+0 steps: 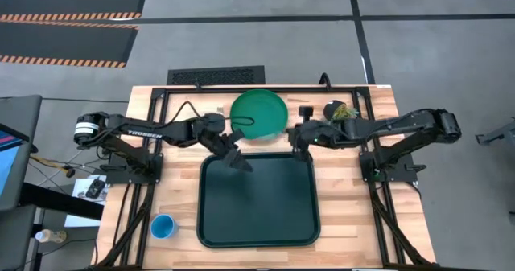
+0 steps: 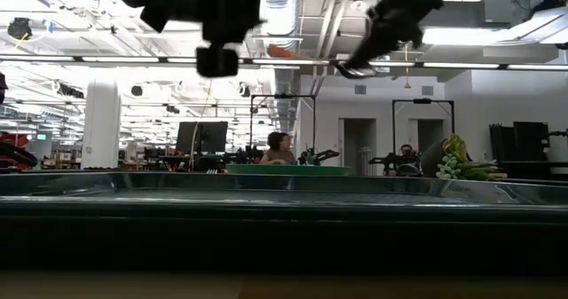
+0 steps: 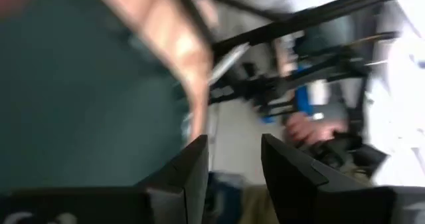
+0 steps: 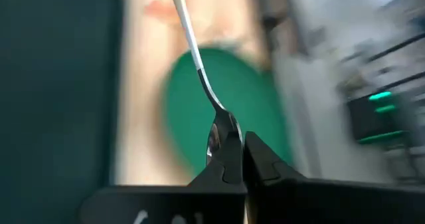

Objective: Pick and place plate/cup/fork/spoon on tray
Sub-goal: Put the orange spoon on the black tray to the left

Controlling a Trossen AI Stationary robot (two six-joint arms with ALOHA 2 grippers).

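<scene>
The dark green tray [image 1: 257, 223] lies at the table's near middle. The green plate [image 1: 257, 114] rests flat on the table just beyond the tray. The blue cup [image 1: 163, 226] stands on the table left of the tray. My right gripper [image 1: 296, 138] hangs by the plate's right side, shut on a silver utensil [image 4: 199, 58] with an orange handle; spoon or fork, I cannot tell. My left gripper [image 1: 238, 162] hangs open and empty over the tray's far left corner. A second utensil partly shows on the table just left of the plate. My right gripper pinches the utensil between its two fingers at its widened silver head end [image 4: 221, 117]. The thin shaft runs straight on from the fingertips, along the fingers, with the orange handle end [image 4: 159, 8] farthest out. The utensil is lifted clear, above the plate's edge.
A small dark pot with a green plant [image 1: 339, 110] stands on the table right of the plate, close under my right arm. Black frame bars run along the table's far edge [image 1: 241, 88] and both sides. A person [image 2: 280, 146] shows in the room behind.
</scene>
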